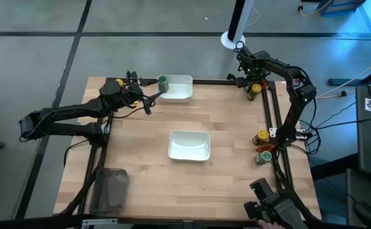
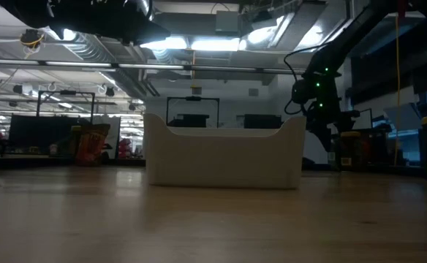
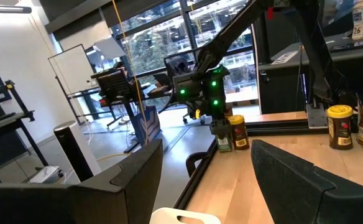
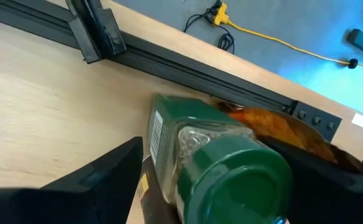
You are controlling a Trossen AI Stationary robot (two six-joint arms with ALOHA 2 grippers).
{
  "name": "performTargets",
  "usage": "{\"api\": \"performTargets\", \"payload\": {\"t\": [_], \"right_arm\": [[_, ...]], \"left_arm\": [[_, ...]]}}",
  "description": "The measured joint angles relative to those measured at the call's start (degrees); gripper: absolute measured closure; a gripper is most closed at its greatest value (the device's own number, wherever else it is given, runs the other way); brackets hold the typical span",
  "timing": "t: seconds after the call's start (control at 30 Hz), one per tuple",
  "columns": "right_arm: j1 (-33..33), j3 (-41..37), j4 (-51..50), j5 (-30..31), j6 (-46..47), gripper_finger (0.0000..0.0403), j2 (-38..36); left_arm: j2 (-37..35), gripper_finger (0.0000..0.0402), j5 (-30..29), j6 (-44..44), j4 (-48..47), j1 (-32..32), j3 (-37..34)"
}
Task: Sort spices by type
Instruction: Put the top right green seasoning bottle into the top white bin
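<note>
Right hand (image 4: 212, 186) around a green-capped jar (image 4: 225, 168) at the table's far-right corner

text: "26" | on: white bottle (image 3: 360, 14) beyond table

Light wooden table (image 1: 223, 121), edged by a dark metal frame (image 1: 276, 137). On it, 2 white rectangular bowls: 1 bowl (image 1: 189, 145) near the middle, also seen side-on in the low view (image 2: 224, 155); the other bowl (image 1: 178, 88) against the far edge. Clear grey tray (image 1: 109, 189) at the near left corner. Grey floor (image 1: 39, 57) around, with a yellow cable (image 4: 281, 38) trailing past the table's edge. Beyond, a room with a whiteboard (image 3: 73, 68), desks and bright ceiling lights (image 2: 199, 44).
</note>
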Motion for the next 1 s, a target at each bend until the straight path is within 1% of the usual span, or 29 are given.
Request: {"api": "performTargets", "payload": {"t": [0.07, 0.13, 0.33, 0.43, 0.53, 0.67, 0.8, 0.9, 1.0], "right_arm": [[-0.02, 0.00, -0.25, -1.15, -0.12, 0.0089, 0.00], [0.02, 0.00, -0.27, -1.42, -0.44, 0.0103, 0.00], [0.09, 0.01, -0.20, -1.58, -1.21, 0.0170, -0.01], [0.16, 0.04, -0.09, -1.65, -2.45, 0.0192, -0.09], [0.16, 0.04, 0.03, -2.72, -3.75, 0.0191, -0.09], [0.13, 0.04, 0.12, -4.17, -4.90, 0.0180, -0.10], [0.14, 0.07, 0.12, -4.82, -6.64, 0.0198, -0.13], [0.31, 0.07, 0.12, -5.11, -7.64, 0.0198, -0.13], [1.17, 0.07, 0.03, -4.11, -8.20, 0.0198, -0.13]], "left_arm": [[0.00, 0.0166, 0.00, 0.00, 0.00, 0.00, 0.00], [0.00, 0.0166, 0.00, 0.00, 0.00, -0.01, 0.00], [0.00, 0.0167, 0.00, 0.00, 0.00, 0.00, 0.00], [0.00, 0.0166, 0.00, 0.00, 0.00, -0.02, 0.00], [0.00, 0.0166, 0.00, 0.00, 0.00, -0.02, 0.00], [0.00, 0.0167, 0.00, 0.00, 0.02, -0.02, 0.00], [0.00, 0.0167, 0.00, 0.01, 0.04, 0.00, 0.00], [0.00, 0.0166, 0.00, 0.02, 0.15, -0.01, 0.00], [0.00, 0.0167, 0.00, 0.12, 0.17, -0.02, 0.00]]}}
